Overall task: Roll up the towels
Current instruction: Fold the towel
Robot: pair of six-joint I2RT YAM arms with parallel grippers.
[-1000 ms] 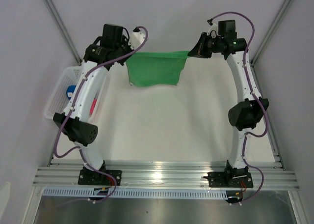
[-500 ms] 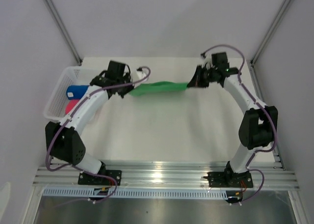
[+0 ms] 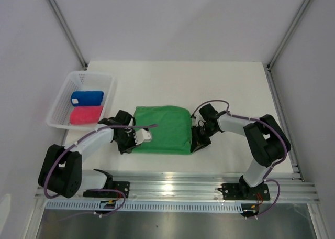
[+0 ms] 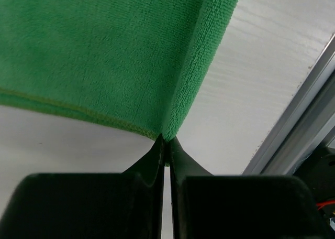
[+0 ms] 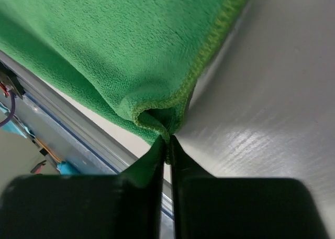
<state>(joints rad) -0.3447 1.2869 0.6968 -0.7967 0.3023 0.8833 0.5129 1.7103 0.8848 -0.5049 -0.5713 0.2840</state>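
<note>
- The bright green microfibre towel lies spread as a rough square on the middle of the white bench, its near edge towards the arms. It looks mostly flat, with a soft ridge running along the near edge from the near left corner.
- The left tool is pinched narrow on the near left corner, and the right tool is pinched narrow on the near right corner, where the hem curls into a small fold.
- The step in hand appears to be laying the cloth out before rolling. To do it well, both corners should be let go only once the near edge is taut and straight, so no wrinkle gets rolled in.
- A good roll probably starts from this near edge, with both tools turning it over evenly and moving away at the same pace. Uneven travel would give a cone, not a cylinder.
- The curled right corner is worth flattening first.
- The aluminium rail runs near the towel's front edge, so low wrists need care.
- The royal blue rolled towel and the pink-red rolled towel lie in the white plastic mesh basket, well apart to the left.
</note>
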